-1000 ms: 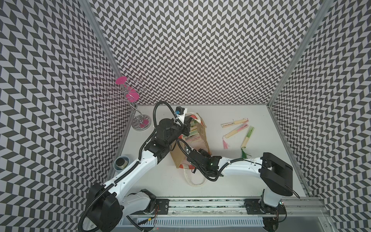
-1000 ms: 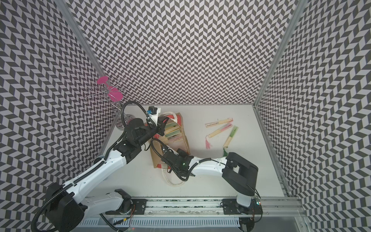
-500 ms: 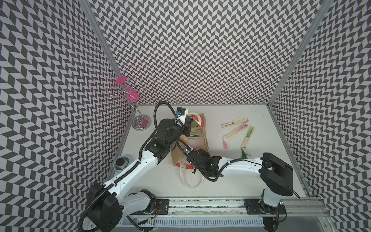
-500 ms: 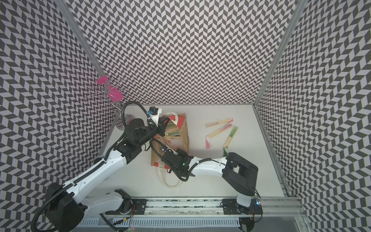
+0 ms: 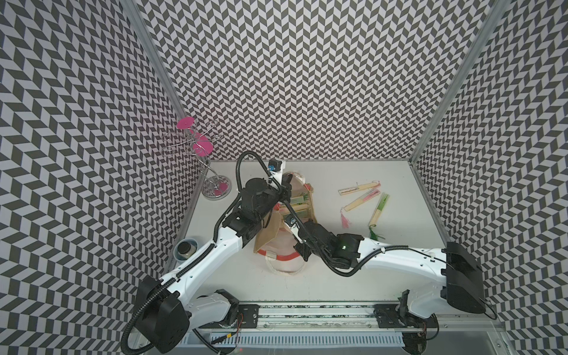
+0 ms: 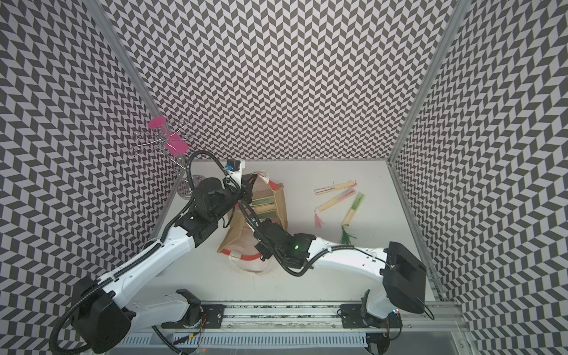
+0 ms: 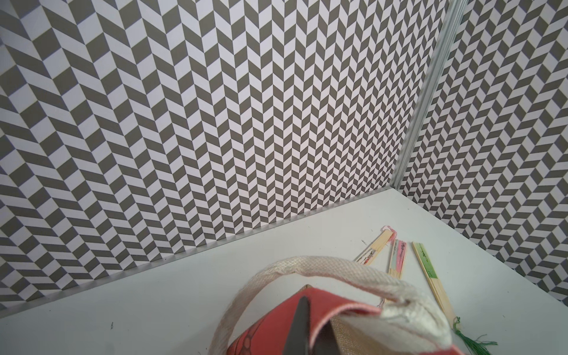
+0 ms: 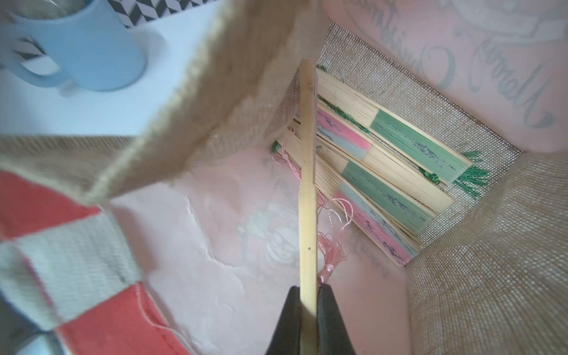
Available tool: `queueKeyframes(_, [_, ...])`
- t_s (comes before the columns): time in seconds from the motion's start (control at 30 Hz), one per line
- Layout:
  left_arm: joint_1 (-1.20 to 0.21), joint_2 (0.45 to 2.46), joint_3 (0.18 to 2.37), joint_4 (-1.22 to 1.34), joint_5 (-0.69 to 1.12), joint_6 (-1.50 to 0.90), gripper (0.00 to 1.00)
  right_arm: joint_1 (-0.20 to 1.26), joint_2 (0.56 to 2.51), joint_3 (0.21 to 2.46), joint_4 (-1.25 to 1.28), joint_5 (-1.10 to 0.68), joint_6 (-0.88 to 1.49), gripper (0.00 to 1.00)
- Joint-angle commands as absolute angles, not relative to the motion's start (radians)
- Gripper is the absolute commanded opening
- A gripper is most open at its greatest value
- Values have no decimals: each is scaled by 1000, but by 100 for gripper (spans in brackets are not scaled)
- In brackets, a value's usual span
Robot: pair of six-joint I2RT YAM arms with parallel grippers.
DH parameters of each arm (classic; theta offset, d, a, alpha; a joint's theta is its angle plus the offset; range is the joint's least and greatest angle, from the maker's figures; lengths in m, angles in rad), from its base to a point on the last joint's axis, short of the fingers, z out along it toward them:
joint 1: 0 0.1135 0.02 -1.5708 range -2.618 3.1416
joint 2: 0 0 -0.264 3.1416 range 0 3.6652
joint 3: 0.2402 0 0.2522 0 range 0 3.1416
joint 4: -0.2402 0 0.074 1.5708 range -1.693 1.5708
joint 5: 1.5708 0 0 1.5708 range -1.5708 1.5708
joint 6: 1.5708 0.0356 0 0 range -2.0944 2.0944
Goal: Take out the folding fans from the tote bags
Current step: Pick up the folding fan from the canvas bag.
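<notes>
**Enclosure and contents.** 3 black-and-white chevron walls (image 5: 307,76) close in 1 white table (image 5: 338,172). 2 white-and-black arms reach in from a rail at the near edge, the left arm (image 5: 212,255) and the right arm (image 5: 396,261). Both meet at 1 tan bag (image 5: 267,233), which sits left of the table's centre.

The bag has red trim and 2 white rope handles (image 7: 307,267), and its mouth is open. The left gripper (image 7: 313,335) is pressed together on the bag's red rim, just beside 1 handle.

1 chrome wire stand (image 5: 203,147) with pink discs occupies the back left corner.

The right gripper (image 8: 308,310) is inside the bag, pinching 1 fan (image 8: 308,184) by its pale bamboo edge. A pink tassel hangs beside that fan. At least 4 more fans (image 8: 384,190) lie stacked on the bag's bottom, 2 with green paper and 2 with pink. Whether others lie beneath them cannot be told.

3 further fans lie on the table right of the bag, well apart from it:
- the far fan (image 5: 359,188)
- the pink fan (image 5: 362,200)
- the green fan (image 5: 379,209)

1 blue mug (image 5: 186,247) stands at the table's left edge, near the left arm.
</notes>
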State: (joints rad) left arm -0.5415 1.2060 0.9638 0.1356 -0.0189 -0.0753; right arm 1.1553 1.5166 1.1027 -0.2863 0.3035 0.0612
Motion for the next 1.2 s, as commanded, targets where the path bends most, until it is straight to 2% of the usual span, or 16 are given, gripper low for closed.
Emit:
queueKeyframes(0.0, [-536, 1203, 999, 161, -64, -93, 0, 1151, 1469, 1124, -307, 235, 144, 0])
queueKeyframes(0.23, [-536, 1185, 984, 172, -83, -109, 0, 1059, 1446, 1098, -275, 166, 269, 0])
queueKeyframes(0.53, [-521, 1183, 996, 137, -172, -108, 0, 1021, 1356, 1103, -318, 95, 303, 0])
queueKeyframes(0.67, [-490, 1172, 994, 129, -204, -123, 0, 963, 1268, 1076, -328, -18, 324, 0])
queueKeyframes(1.0, [-392, 1218, 990, 173, -176, -125, 0, 851, 1020, 1027, -376, -114, 328, 0])
queueKeyframes(1.17, [-375, 1243, 1009, 183, -166, -110, 0, 737, 917, 1007, -409, -190, 336, 0])
